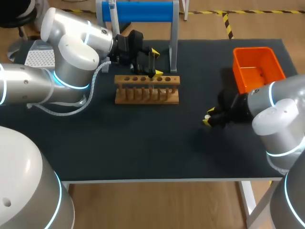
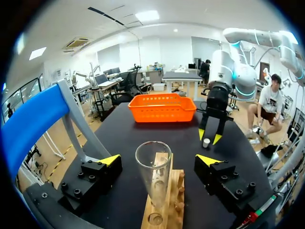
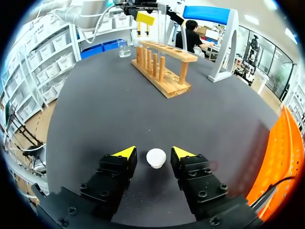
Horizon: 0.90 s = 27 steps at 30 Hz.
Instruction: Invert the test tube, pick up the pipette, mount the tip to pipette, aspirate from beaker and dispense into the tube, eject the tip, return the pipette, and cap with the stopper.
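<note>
A clear test tube point(image 2: 153, 171) stands mouth-up in the wooden rack point(image 1: 147, 88) point(image 2: 164, 210). My left gripper point(image 1: 153, 62) point(image 2: 159, 160) hangs over the rack, open, with a finger on each side of the tube and neither touching it. A white stopper point(image 3: 156, 158) point(image 2: 206, 141) lies on the black table towards the right. My right gripper point(image 1: 208, 119) point(image 3: 154, 152) is low over it with the stopper between its fingers and a narrow gap on each side. A small beaker point(image 3: 125, 48) stands beyond the rack's far end.
An orange basket point(image 1: 257, 67) point(image 2: 162, 108) sits at the back right, close behind my right arm. A blue-topped stand point(image 1: 140, 12) point(image 3: 217, 28) rises behind the rack.
</note>
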### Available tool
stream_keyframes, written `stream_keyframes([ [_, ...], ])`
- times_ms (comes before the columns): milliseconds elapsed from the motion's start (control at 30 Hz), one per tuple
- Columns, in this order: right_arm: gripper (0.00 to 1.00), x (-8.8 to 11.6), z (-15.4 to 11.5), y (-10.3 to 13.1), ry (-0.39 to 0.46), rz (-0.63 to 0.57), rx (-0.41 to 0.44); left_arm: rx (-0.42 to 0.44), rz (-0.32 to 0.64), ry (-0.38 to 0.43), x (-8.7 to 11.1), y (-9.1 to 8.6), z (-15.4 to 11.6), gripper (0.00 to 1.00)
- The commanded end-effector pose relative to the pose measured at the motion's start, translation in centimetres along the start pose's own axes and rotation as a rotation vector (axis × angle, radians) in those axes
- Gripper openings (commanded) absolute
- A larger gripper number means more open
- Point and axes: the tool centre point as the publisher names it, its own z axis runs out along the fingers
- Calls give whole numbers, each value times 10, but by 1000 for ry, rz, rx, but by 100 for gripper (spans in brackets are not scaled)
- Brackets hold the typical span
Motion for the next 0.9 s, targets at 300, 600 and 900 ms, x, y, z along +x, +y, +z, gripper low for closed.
stream_keyframes([
  [300, 40, 1, 1, -2, -3, 0, 7, -1, 0, -1, 0, 0, 0, 100],
  [600, 31, 0, 1, -3, -3, 3, 14, -1, 0, -1, 0, 0, 0, 100],
  [900, 0, -1, 2, -5, -2, 3, 23, -1, 0, -1, 0, 0, 0, 100],
])
